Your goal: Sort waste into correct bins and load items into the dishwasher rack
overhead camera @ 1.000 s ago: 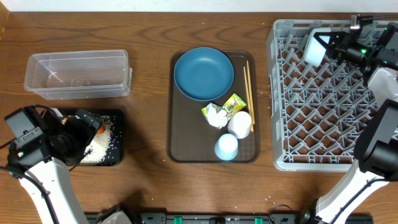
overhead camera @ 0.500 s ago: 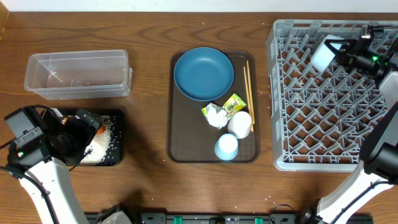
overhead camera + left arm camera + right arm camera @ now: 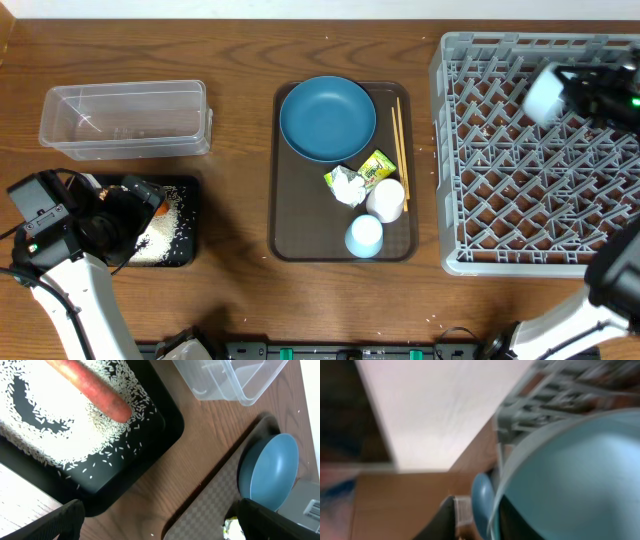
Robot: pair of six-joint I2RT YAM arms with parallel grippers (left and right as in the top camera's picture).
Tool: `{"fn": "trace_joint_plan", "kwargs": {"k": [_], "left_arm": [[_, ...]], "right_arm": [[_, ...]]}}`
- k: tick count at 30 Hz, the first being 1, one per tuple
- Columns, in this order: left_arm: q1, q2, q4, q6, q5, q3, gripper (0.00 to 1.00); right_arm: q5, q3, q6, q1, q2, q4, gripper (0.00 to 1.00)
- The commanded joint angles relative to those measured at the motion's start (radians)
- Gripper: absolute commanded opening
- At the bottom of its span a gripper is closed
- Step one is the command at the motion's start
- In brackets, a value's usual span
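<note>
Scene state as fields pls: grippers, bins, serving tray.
left gripper: open, over black shallow tray
tray contents: orange carrot, white rice grains
right gripper: over grey plastic rack, pale blue cup held in its jaws
brown serving tray: dark blue bowl, wooden chopsticks, crumpled white paper, green-yellow wrapper, whitish cup, pale blue cup

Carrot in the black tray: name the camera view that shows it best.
Left wrist. The carrot lies large and sharp on rice in the black tray. Overhead shows only an orange sliver of it, the rest covered. Right wrist shows none of it.
</note>
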Motion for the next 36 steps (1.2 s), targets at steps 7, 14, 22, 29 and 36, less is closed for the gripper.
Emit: {"fn": "trace_joint_plan", "kwargs": {"k": [7,14,22,29,36], "left_arm": [[0.006,0.003,-0.002,0.024,0.009,0.002,0.98],[0.006,0.003,-0.002,0.024,0.009,0.002,0.98],[0.006,0.003,-0.002,0.024,0.009,0.002,0.98],[0.006,0.003,-0.002,0.024,0.009,0.002,0.98],[0.006,0.003,-0.002,0.023,0.009,0.002,0.98]], "right_arm": [[0.332,0.006,-0.157,-0.015,-0.186,-0.137,0.16],[0.318,0.006,-0.221,0.033,-0.185,-0.127,0.37],[0.843,0.006,-0.431,0.266,-0.178,-0.171,0.45],[1.27,0.006,-0.425,0.409,-0.147,-0.175,0.44],[1.315,0.006,-0.404,0.39,-0.008,-0.173,0.44]]}}
